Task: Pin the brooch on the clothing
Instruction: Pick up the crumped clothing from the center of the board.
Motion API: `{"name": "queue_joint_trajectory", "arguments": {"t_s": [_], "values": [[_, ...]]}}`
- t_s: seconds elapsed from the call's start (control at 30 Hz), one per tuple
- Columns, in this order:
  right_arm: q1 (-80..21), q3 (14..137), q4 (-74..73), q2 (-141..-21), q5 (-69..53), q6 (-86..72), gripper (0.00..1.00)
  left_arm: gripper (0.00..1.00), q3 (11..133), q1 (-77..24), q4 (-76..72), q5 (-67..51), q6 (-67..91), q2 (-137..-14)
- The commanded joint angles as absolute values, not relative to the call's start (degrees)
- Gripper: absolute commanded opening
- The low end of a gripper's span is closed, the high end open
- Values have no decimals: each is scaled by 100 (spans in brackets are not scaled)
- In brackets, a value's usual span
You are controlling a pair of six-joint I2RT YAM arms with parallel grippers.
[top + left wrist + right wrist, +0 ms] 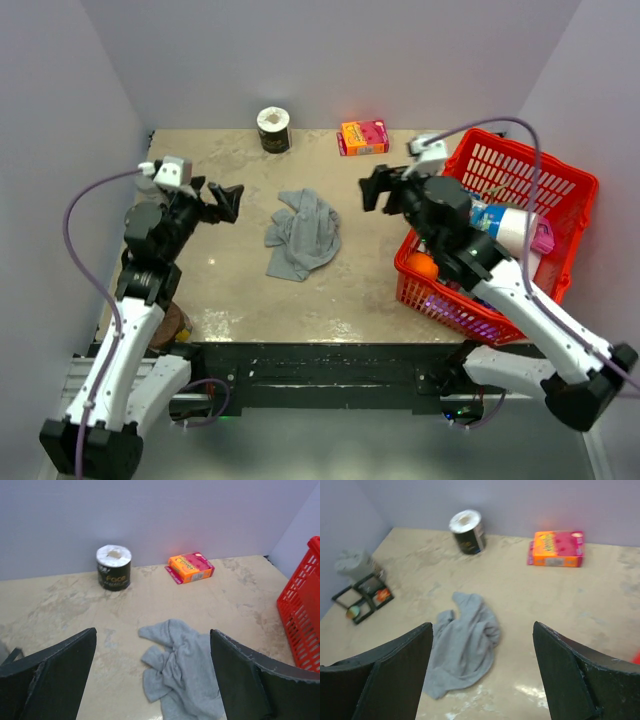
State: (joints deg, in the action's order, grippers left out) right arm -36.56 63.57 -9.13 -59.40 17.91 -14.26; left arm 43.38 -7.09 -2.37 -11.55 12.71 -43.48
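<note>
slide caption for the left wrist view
Open left fingers frame the crumpled grey tank top, roll and orange box behind.

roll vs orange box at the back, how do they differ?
Shape: the roll is a cylinder, while the orange box is a flat rectangular carton.
Colour: the roll has a black wrapper and a white top, while the orange box is orange with pink.
Pose: the roll stands on end, while the orange box lies on its broad face.
Shared: both sit far back, apart from the grey clothing.
</note>
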Motion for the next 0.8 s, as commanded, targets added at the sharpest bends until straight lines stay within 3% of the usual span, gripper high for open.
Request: {"name": "queue_joint_trajectory", "arguments": {"t_s": [0.0, 0.1, 0.23, 0.53, 0.77], "values": [[-4797, 7021, -1063, -6809, 2881, -1099, 84, 99, 5229, -1177, -325, -914, 1020, -5246], [-5727, 7294, -1300, -7618, 3392, -1089, 84, 99, 4888, -1169, -581, -1072, 897, -5449], [-6143, 7269, -1171, -8479, 3209, -1519, 82, 99, 4650, -1169, -510, -1414, 975, -5449], [-6240, 6671, -545, -9491, 2690, -2268, 80, 99, 4887, -1169, 185, -1151, 949, -5809], [-6082, 6785, -475, -10406, 3199, -2514, 79, 99, 4781, -1169, 210, -1125, 1134, -6230]]}}
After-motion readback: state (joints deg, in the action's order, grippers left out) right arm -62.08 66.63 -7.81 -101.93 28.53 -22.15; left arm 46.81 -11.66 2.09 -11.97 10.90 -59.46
